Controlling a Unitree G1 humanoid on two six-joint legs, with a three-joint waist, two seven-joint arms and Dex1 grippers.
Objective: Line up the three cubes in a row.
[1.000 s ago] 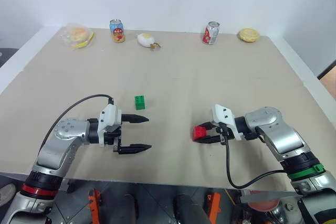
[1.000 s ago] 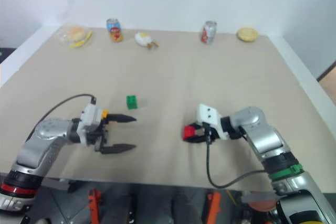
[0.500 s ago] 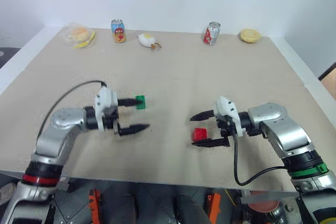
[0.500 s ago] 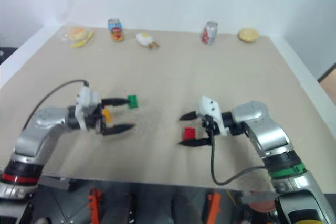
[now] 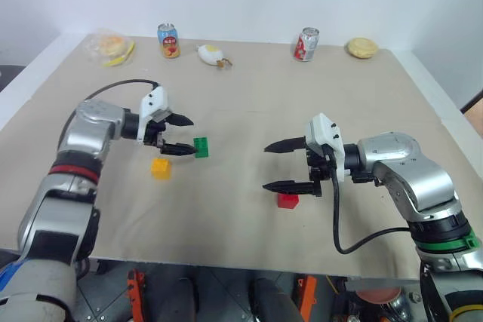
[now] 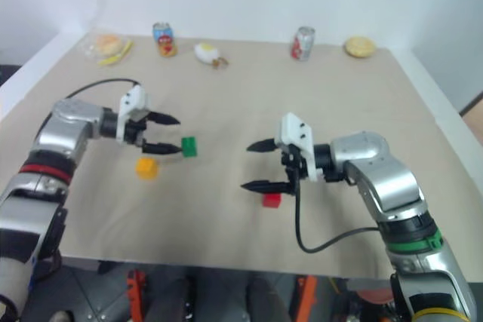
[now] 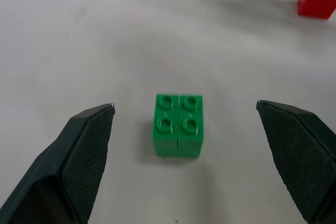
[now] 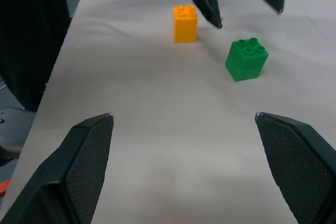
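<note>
Three cubes lie apart on the tan table [image 5: 249,88]. The green cube [image 5: 201,147] sits just ahead of my left gripper [image 5: 193,136], which is open; in the left wrist view the green cube [image 7: 178,124] lies on the table between the spread fingertips, untouched. The yellow-orange cube [image 5: 160,168] rests nearer the front edge, below that gripper. The red cube [image 5: 287,200] lies on the table under my right gripper [image 5: 265,167], which hovers above it, open and empty. The right wrist view looks across at the yellow-orange cube [image 8: 185,23] and the green cube [image 8: 247,59].
Along the far edge stand a blue-orange can [image 5: 168,41], a red can [image 5: 305,45], a bagged burger [image 5: 112,48], a white toy [image 5: 210,56] and a round yellowish bun [image 5: 362,48]. Bare table lies between the green and red cubes.
My right gripper opened, let go of the red cube and rose; the cube now lies on the table. My left gripper moved forward up to the green cube, uncovering the yellow-orange cube.
</note>
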